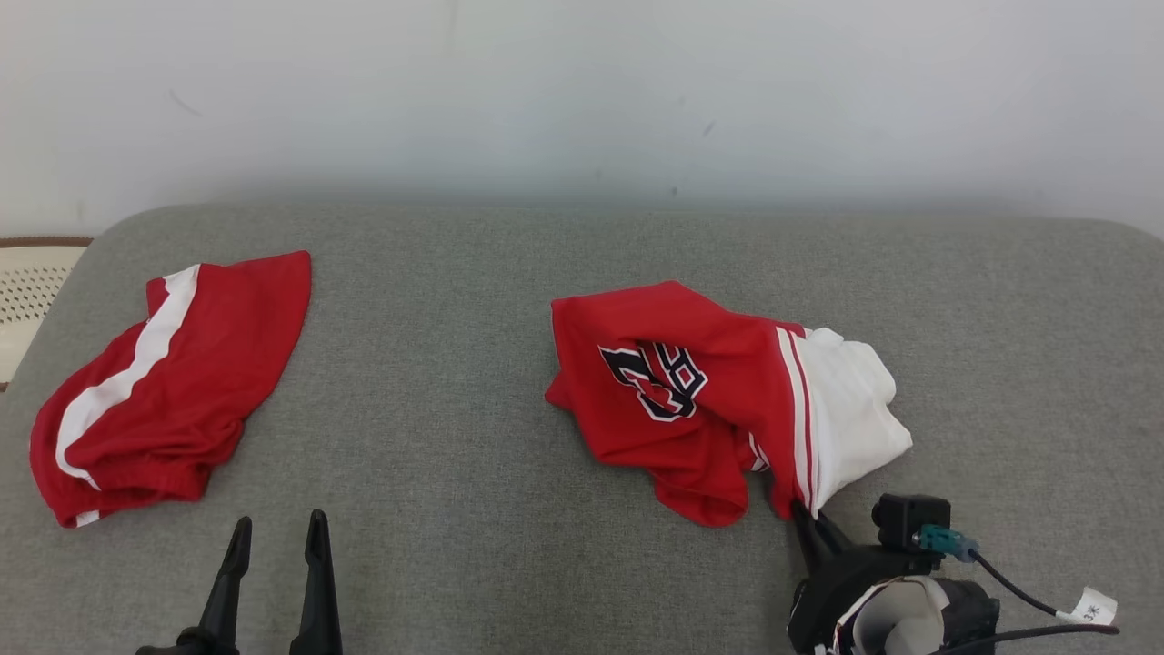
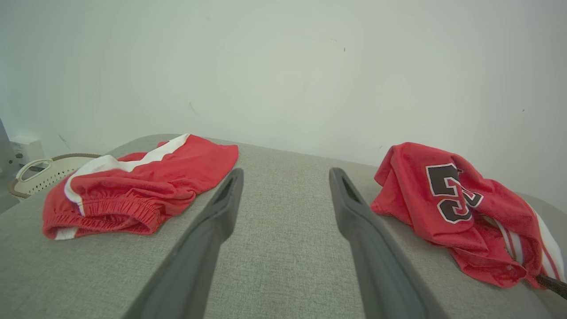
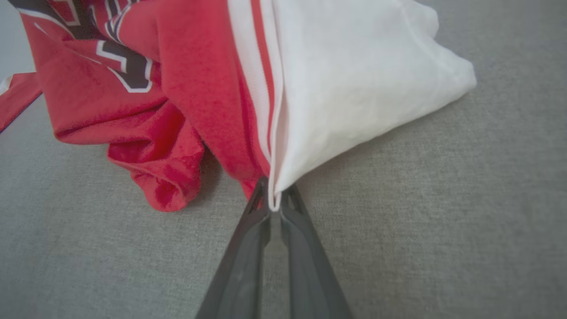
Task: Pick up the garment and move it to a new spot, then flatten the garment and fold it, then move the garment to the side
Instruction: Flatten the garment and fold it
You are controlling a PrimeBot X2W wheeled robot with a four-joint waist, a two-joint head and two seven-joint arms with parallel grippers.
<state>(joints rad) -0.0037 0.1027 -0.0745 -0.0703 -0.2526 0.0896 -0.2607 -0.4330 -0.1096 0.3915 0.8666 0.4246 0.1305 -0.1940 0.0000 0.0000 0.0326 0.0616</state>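
A pale wall [image 1: 582, 91] rises behind a grey fabric-covered tabletop [image 1: 473, 455] with rounded corners. The garment [image 1: 673, 391], a red jersey with a black-and-white number and a white striped part, lies crumpled right of the tabletop's middle. The right pincer [image 3: 274, 200] is clenched on its near edge, where the white cloth meets the red stripe, and a small fold of fabric is pinched between the two dark fingers [image 3: 241, 261]. The left pincer [image 1: 280, 518] hovers released at the near left, jaws spread wide over bare fabric and apart from any cloth. A pair of red shorts [image 1: 173, 382] with a white side stripe lies at the far left, well apart from the jersey, and a cream perforated basket [image 1: 32, 291] sits beyond the tabletop's left edge
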